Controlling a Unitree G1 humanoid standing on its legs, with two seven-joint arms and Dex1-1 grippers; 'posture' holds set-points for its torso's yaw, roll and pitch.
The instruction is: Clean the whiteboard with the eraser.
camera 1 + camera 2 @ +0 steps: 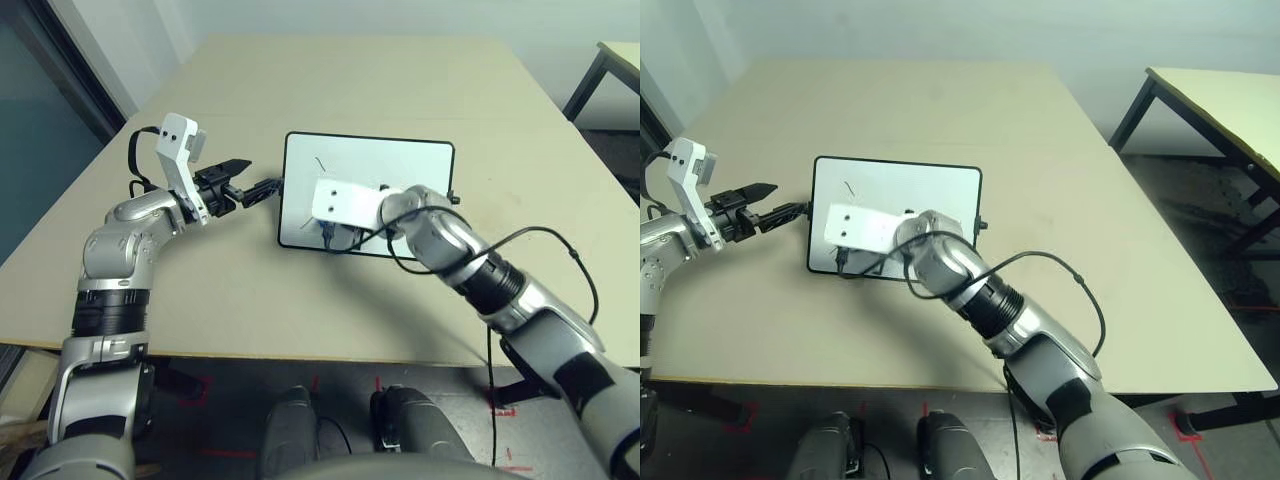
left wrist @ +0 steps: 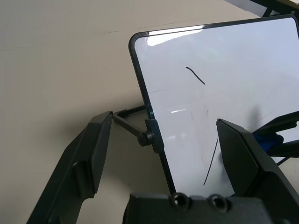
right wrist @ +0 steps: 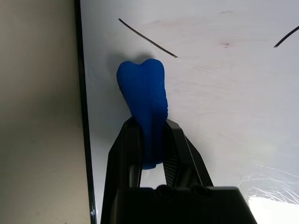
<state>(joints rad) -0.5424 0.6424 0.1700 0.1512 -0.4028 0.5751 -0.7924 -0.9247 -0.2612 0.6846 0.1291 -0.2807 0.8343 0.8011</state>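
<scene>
Right claw: my fingers pinch the blue eraser, which sticks out past their tips onto the whiteboard, near its framed edge.
Left claw: spread, straddling the whiteboard's side knob on the counter.

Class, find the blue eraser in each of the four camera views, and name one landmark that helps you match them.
Left eye view: eraser under the right wrist, at the whiteboard's near edge.
Right eye view: a blue speck at the board's near left corner.
Left wrist view: blue tip behind the right-hand finger.
Right wrist view: centre, between the jaws.
Shared landmark: the board's black frame.
</scene>
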